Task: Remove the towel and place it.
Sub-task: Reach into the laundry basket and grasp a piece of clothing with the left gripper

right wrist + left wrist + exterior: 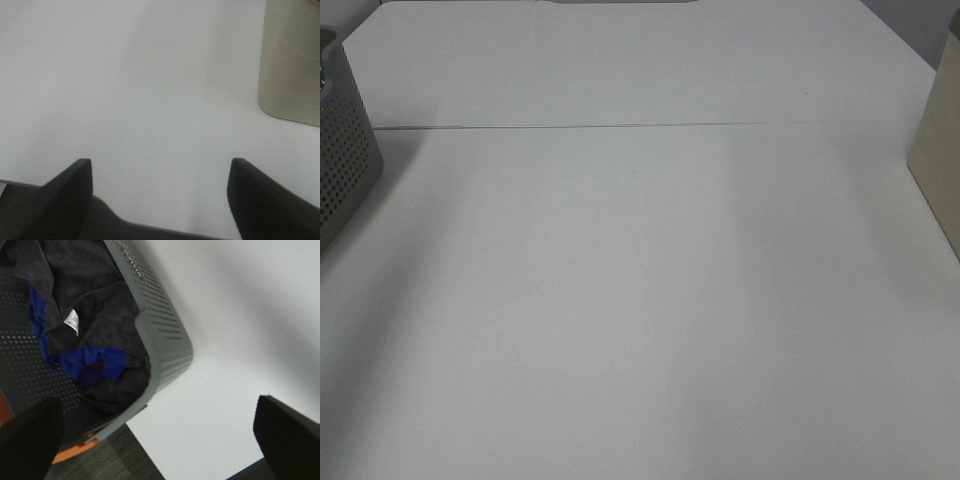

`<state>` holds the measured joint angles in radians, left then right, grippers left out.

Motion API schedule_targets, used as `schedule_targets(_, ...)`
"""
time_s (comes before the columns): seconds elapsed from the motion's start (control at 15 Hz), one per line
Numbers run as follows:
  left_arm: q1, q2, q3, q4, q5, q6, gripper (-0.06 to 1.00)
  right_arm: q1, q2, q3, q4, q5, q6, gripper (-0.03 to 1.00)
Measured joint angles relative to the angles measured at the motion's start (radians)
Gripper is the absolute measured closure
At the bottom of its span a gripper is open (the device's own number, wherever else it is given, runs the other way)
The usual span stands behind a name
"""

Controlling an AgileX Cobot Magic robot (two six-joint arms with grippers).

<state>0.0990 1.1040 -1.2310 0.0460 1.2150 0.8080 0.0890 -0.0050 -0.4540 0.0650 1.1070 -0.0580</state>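
jaws on both grippers stand wide apart, nothing between them. left gripper [156, 402] hangs just beside one corner of the grey perforated basket [167, 335], over the table edge with dark floor [117, 457] below, and touches neither basket nor cloth. right gripper [160, 165] hovers over bare white table [640, 300], empty-handed. the towel [95, 300] lies bunched inside the basket, dark charcoal terry with a small white label [72, 322] showing. bright blue cloth [92, 362] sits among its lower folds; cannot tell whether that is a separate piece. an orange part [70, 454] peeks out under the basket, identity unclear. from the high camera only the basket's corner shows at the left edge, and the towel is hidden from that view. a beige container [938, 170] stands at the far right edge, well apart from the basket. progress, as judged: nothing done yet. the towel is not gripped, not lifted, not on the table. left to do: reach in, take hold, draw it out, lay it down on the open surface.
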Motion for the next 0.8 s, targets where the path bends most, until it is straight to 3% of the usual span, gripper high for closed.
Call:
schedule_targets(0.2,0.0,0.17,-0.132,0.078,0.0,0.044,-0.01,0.0,0.0,0.0,0.0,0.0,0.0,0.24)
schedule_targets(0.47,0.0,0.288,-0.2,0.195,0.0,0.132,0.0,0.0,0.0,0.0,0.0,0.0,0.0,0.24)
schedule_targets(0.53,0.0,0.364,-0.233,0.265,0.0,0.161,0.0,0.0,0.0,0.0,0.0,0.0,0.0,0.24)
schedule_targets(0.8,0.071,0.544,-0.296,0.245,-0.098,0.216,0.01,0.0,0.0,0.0,0.0,0.0,0.0,0.24)
